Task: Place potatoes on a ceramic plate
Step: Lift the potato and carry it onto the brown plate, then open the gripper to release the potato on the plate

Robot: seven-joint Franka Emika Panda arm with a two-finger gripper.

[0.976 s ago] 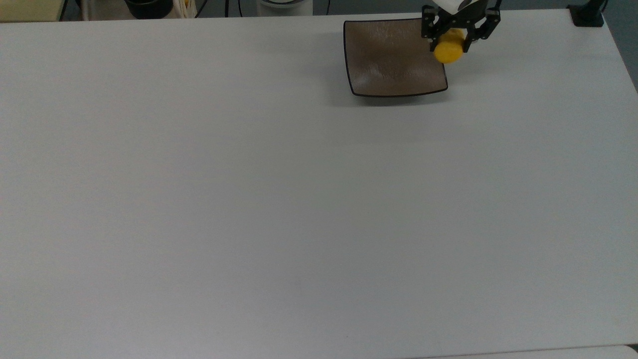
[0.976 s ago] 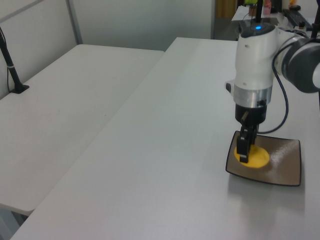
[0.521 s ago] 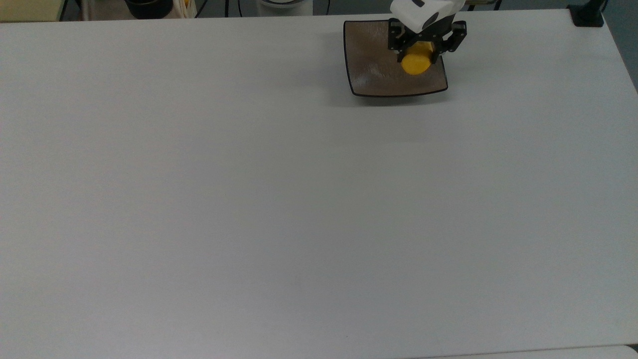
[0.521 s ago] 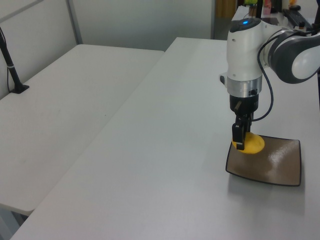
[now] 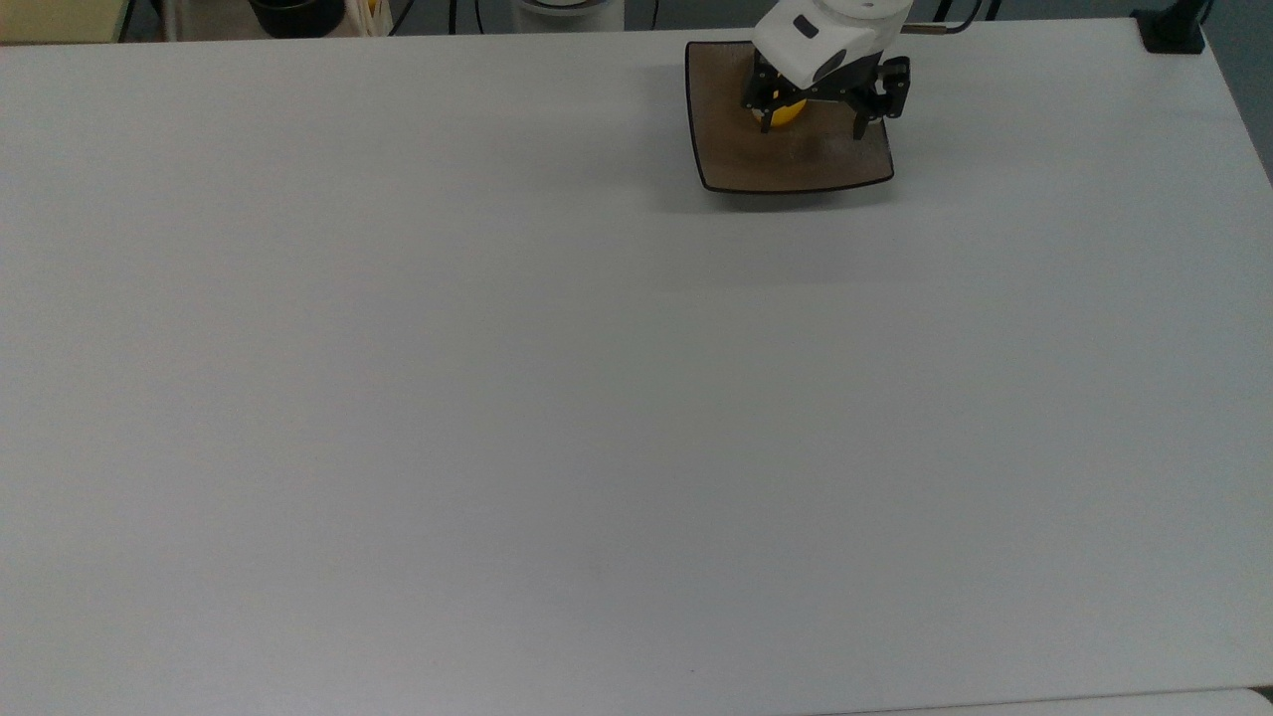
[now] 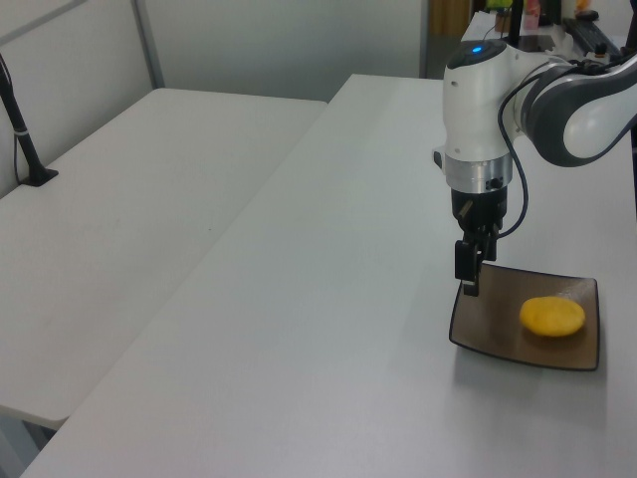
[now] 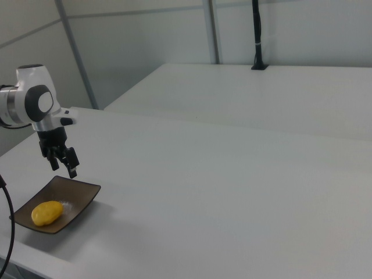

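The yellow potato [image 6: 552, 316] lies on the square brown ceramic plate [image 6: 498, 327], free of the fingers. In the right view the potato [image 7: 46, 212] rests in the near part of the plate [image 7: 78, 195]. My gripper [image 6: 468, 276] hangs open a little above the plate's edge at the left view's left, holding nothing. From the top view the arm's white wrist covers most of the potato [image 5: 788, 112], and the gripper [image 5: 811, 121] stands over the plate [image 5: 796, 164] with its fingers wide apart. In the right view the gripper [image 7: 64, 164] hovers above the plate's far corner.
The plate sits near the far edge of a large white table [image 5: 597, 398]. A black clamp [image 5: 1174, 30] is at the top view's far right corner. A second white table [image 6: 149, 179] with a black post [image 6: 20, 119] adjoins it.
The gripper carried the potato from the plate's edge to over the plate, opened and let it go. The potato now lies on the plate and the gripper has drawn aside.
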